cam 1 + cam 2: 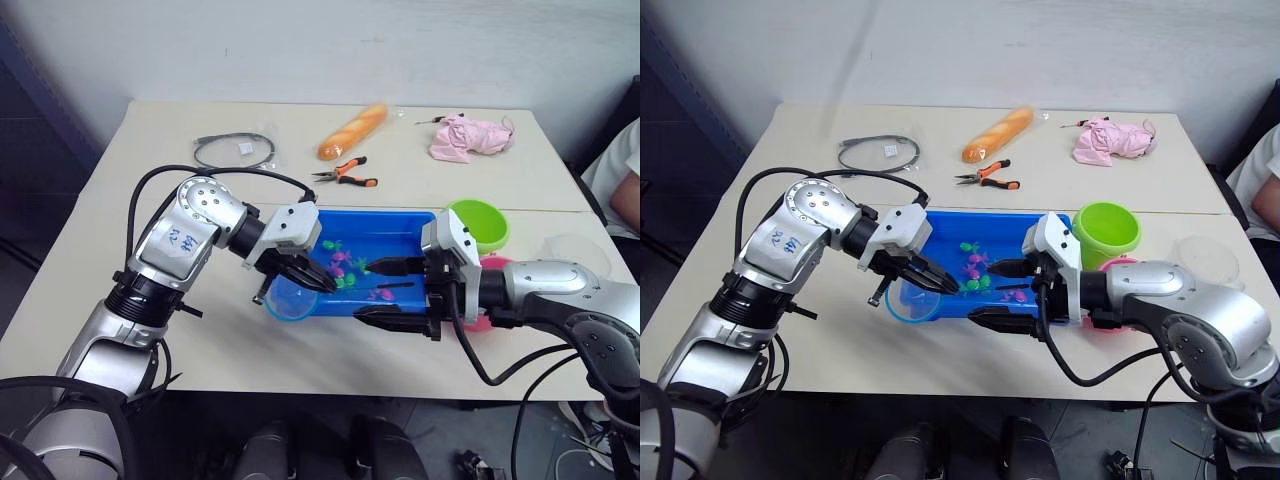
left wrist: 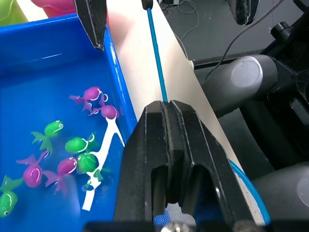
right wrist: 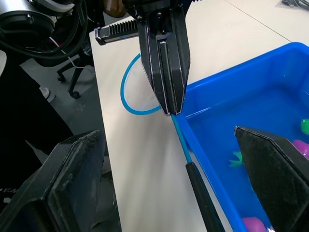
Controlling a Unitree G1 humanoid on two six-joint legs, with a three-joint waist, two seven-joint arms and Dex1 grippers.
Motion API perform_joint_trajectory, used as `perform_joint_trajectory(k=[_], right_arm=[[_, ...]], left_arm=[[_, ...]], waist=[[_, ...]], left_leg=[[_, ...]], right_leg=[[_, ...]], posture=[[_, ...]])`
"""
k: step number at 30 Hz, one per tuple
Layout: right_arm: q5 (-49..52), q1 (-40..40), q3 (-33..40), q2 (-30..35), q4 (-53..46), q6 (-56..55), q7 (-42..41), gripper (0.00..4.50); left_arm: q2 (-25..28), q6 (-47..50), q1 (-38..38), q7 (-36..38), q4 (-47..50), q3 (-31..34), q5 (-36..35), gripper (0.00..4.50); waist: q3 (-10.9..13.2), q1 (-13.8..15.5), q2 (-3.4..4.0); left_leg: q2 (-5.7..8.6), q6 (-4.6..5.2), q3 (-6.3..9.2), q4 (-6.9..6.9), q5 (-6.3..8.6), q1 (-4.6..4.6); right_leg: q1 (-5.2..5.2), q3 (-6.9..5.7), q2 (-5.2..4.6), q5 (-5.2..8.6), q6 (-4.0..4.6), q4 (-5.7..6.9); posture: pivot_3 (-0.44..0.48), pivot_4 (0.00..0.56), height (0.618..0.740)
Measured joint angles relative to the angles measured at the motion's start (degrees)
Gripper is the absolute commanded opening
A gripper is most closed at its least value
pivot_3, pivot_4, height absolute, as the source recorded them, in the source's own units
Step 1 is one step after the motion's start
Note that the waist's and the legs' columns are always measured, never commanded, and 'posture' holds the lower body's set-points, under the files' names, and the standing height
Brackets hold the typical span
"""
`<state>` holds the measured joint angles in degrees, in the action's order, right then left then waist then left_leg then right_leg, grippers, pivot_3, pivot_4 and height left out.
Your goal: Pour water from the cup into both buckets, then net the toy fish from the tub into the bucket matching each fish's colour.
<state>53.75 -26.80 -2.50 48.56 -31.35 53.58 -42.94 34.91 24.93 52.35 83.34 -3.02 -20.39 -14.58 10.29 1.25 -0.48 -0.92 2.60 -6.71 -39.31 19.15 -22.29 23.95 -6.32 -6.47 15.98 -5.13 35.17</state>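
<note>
Left eye view: the blue tub (image 1: 400, 225) sat near the front centre of the bench (image 1: 160, 150), with pink and green toy fish (image 1: 340, 262) floating inside. The green bucket (image 1: 480, 224) stood just beside the tub at 3 o'clock, and the pink bucket (image 1: 478, 300) lay at 5 o'clock, largely hidden by the right arm. The left claw (image 1: 300, 272) was pressed together on the net handle (image 1: 388, 286), and the net hoop (image 1: 290, 305) hung over the tub's front edge. The right claw (image 1: 395, 290) was spread, one finger above the handle and one below it.

Right eye view: the cup (image 1: 1206, 262) appeared to stand at 3 o'clock of the buckets, well apart from the tub. Pliers (image 1: 988, 177), a baguette (image 1: 998, 135), a cable (image 1: 878, 152) and a pink cloth (image 1: 1112, 138) lay at 12 o'clock.

Left wrist view: the closed fingers (image 2: 169, 130) pinched the thin blue handle.

Right wrist view: the wide-open claw touched nothing; the handle's black grip (image 3: 203, 193) ran between its fingers.

Procedure, as judged: close the right claw squarely on the black grip before the left releases, and keep the hoop level.
</note>
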Motion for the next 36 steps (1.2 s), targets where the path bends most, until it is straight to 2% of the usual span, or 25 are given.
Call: perform_joint_trajectory(k=[6, 9, 16, 21, 25, 31, 32, 33, 36], right_arm=[[-4.6, -1.3, -1.88, 0.02, 0.28, -1.76, -3.09, 4.5], [-6.86, -1.38, -2.52, 0.01, 0.68, -3.42, -5.1, 3.62], [-11.09, 0.02, -3.59, 0.02, 1.72, -7.49, -9.03, 0.14], [-13.67, 1.38, -3.67, 0.02, 2.47, -10.51, -11.04, 0.03], [-15.07, 1.53, -3.63, -1.02, 2.64, -13.22, -12.08, 0.0], [-15.27, 2.66, -3.42, -1.01, 2.27, -14.23, -13.99, 0.0], [-15.23, 2.86, -3.01, -0.82, 2.24, -14.28, -14.31, 0.0], [-15.21, 3.03, -2.34, -0.45, 2.23, -14.4, -14.64, 0.0], [-15.37, 4.96, 3.09, 4.11, 2.67, -15.21, -16.58, 0.0]], left_arm=[[0.22, 0.37, -0.19, 0.57, 0.63, 0.01, -0.12, 0.06], [0.26, 0.51, -0.19, 0.59, 0.63, 0.01, -0.11, 0.0], [0.25, 0.74, -0.53, 0.57, 1.14, 0.03, -0.36, 0.0], [0.22, 0.7, -1.15, 0.7, 2.08, 0.05, -0.87, 0.0], [-0.4, -0.52, -1.66, 1.35, 2.25, 0.9, -2.29, 1.37], [-6.13, -7.96, -1.78, -1.0, -0.01, 9.2, -7.24, 4.24], [-7.24, -9.93, -1.78, -1.24, -1.06, 11.63, -8.85, 4.48], [-7.5, -11.47, -1.72, -1.35, -1.69, 13.23, -9.9, 4.48], [-3.12, -14.7, -2.43, -1.2, -4.5, 17.8, -10.26, 4.48]], waist=[[0.0, -0.02, 0.0], [0.0, 0.12, 0.0], [0.0, 0.08, 0.0], [0.0, 0.06, 0.0], [0.0, 0.04, 0.0], [0.0, 0.06, 0.0], [0.0, 0.04, 0.0], [0.0, 0.04, 0.0], [0.0, -0.26, 0.01]], left_leg=[[0.02, 0.01, 0.0, 0.0, 0.0, 0.0], [0.05, 0.03, 0.0, -0.02, -0.02, 0.0], [0.06, 0.04, 0.0, -0.02, -0.02, 0.0], [0.06, 0.05, -0.01, -0.1, -0.02, 0.0], [0.05, 0.04, -0.01, -0.2, -0.02, -0.01], [0.05, 0.08, 0.07, -0.45, 0.0, -0.05], [0.05, 0.08, 0.07, -0.48, 0.0, -0.05], [0.03, 0.08, 0.08, -0.52, 0.0, -0.05], [0.01, 0.07, 0.06, -0.51, 0.0, 0.0]], right_leg=[[0.0, 0.0, 0.01, 0.0, 0.0, 0.01], [0.0, -0.01, 0.0, -0.01, -0.02, 0.02], [0.0, -0.01, 0.01, -0.02, -0.04, 0.03], [0.0, 0.0, 0.0, -0.02, -0.04, 0.1], [0.0, 0.0, 0.0, -0.02, -0.04, 0.19], [-0.05, -0.03, -0.07, -0.03, -0.05, 0.3], [-0.04, -0.03, -0.07, -0.03, -0.05, 0.35], [-0.05, -0.03, -0.08, -0.03, -0.05, 0.36], [-0.05, -0.02, -0.08, -0.03, -0.04, 0.37]], posture=[[0.0, 0.15, 0.74], [0.0, 0.15, 0.74], [0.0, 0.15, 0.74], [0.0, 0.15, 0.74], [0.0, 0.15, 0.74], [0.0, 0.15, 0.74], [0.0, 0.15, 0.74], [0.0, 0.15, 0.74], [0.0, 0.15, 0.74]])
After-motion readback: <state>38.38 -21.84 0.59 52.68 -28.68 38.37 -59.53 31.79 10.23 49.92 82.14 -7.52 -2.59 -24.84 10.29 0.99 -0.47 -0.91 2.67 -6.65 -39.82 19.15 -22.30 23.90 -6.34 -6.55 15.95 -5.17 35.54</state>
